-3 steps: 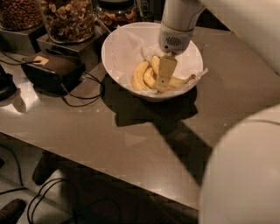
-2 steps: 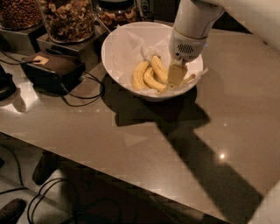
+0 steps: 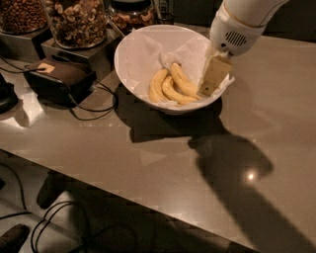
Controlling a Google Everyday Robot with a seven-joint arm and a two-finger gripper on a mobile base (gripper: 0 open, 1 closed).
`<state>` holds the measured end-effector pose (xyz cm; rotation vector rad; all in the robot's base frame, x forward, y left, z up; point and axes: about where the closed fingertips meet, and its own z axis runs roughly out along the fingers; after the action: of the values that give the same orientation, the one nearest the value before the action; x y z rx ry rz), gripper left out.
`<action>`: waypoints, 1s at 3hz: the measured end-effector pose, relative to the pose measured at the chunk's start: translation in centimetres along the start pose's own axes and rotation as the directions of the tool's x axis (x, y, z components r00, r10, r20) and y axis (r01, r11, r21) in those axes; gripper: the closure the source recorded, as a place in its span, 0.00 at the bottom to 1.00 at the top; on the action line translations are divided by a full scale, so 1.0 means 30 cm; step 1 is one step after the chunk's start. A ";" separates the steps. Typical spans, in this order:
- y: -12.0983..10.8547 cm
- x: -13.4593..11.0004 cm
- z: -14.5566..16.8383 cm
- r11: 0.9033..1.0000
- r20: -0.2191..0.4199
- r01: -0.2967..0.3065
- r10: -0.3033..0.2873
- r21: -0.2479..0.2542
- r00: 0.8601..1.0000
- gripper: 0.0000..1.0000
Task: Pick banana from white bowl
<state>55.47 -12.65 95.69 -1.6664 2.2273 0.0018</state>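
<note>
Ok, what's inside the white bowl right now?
Three bananas on crinkled white paper. The gripper hangs at the white bowl's right rim, covering whatever lies under it.

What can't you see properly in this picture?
Camera view:
- The banana: its right tip is hidden behind the gripper, which hangs over the white bowl's right rim.
- The nut jars: tops cut off by the picture's upper edge.
- The bowl's bottom: covered by crinkled paper.

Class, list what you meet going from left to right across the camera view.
Glass jar of dark nuts → glass jar of mixed nuts → yellow curved bananas in the deep white bowl → cream robot gripper at the bowl's right rim.
</note>
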 end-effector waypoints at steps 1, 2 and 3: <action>0.001 0.000 -0.003 1.000 0.001 0.000 0.000 0.001 1.000 0.05; -0.005 -0.014 -0.015 1.000 0.042 0.011 -0.011 0.001 0.999 0.00; -0.029 -0.036 -0.030 0.999 0.088 -0.020 0.024 -0.043 0.996 0.00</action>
<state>56.29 -12.11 97.03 -1.6307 2.1940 0.1262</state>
